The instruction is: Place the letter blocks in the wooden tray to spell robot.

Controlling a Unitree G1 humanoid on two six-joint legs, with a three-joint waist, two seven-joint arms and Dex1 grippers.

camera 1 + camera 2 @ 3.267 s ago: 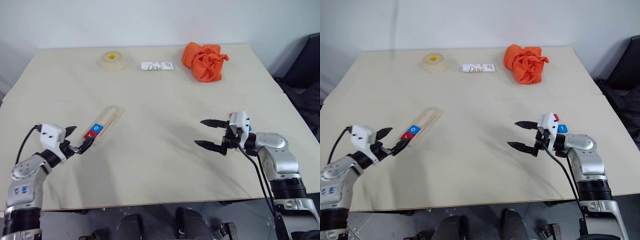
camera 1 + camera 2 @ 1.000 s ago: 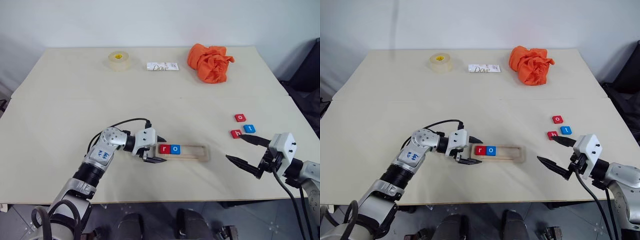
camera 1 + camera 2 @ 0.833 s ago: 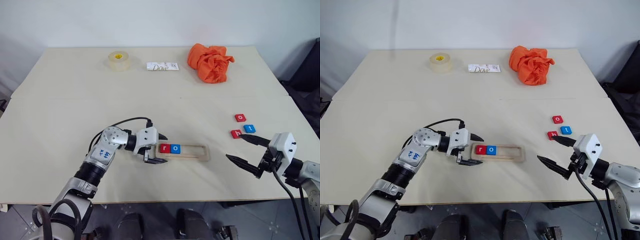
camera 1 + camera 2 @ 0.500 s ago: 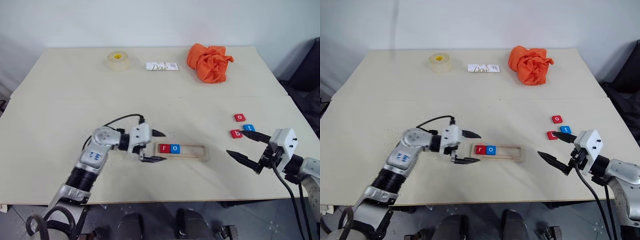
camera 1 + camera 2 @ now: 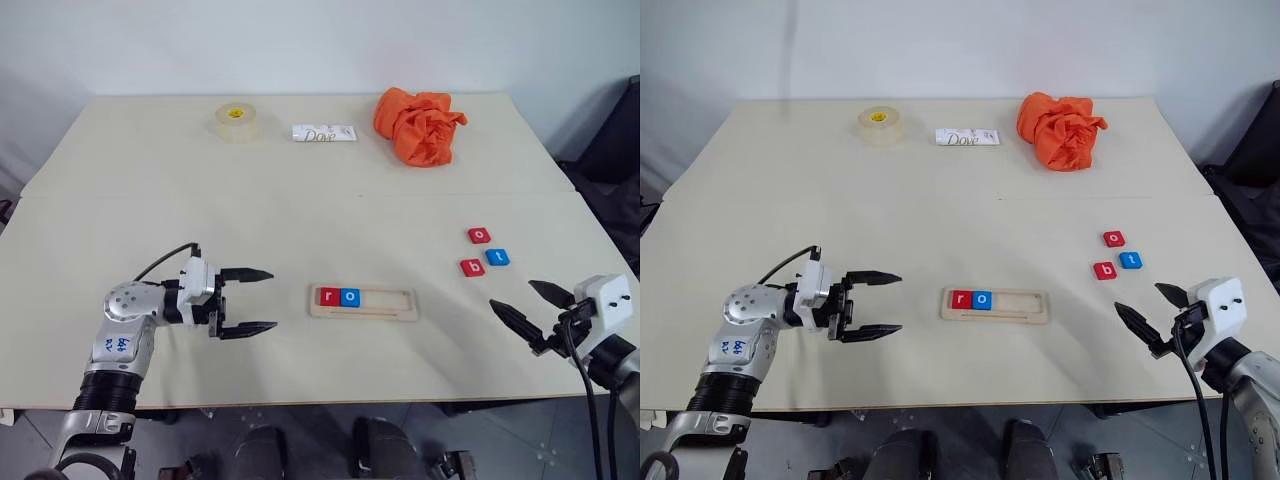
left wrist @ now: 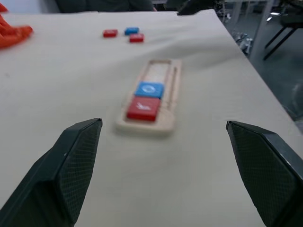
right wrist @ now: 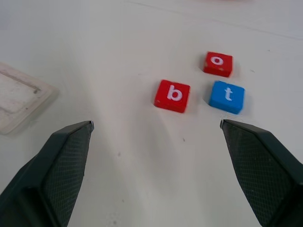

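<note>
With both the left gripper (image 5: 246, 301) and right gripper (image 5: 528, 303) wide and empty, the red b block (image 7: 172, 95) looks light, stiff and thin, best pinched across 2 opposite edges.

The left gripper (image 5: 248, 301) hangs over the near left of the table, pointing right and about level, its two black fingers spread wide and empty. The right gripper (image 5: 528, 306) sits at the near right edge, pointing far-left, fingers wide apart, holding nothing.

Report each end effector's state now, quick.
Left end effector: open, holding nothing.
Right end effector: open, holding nothing.
</note>
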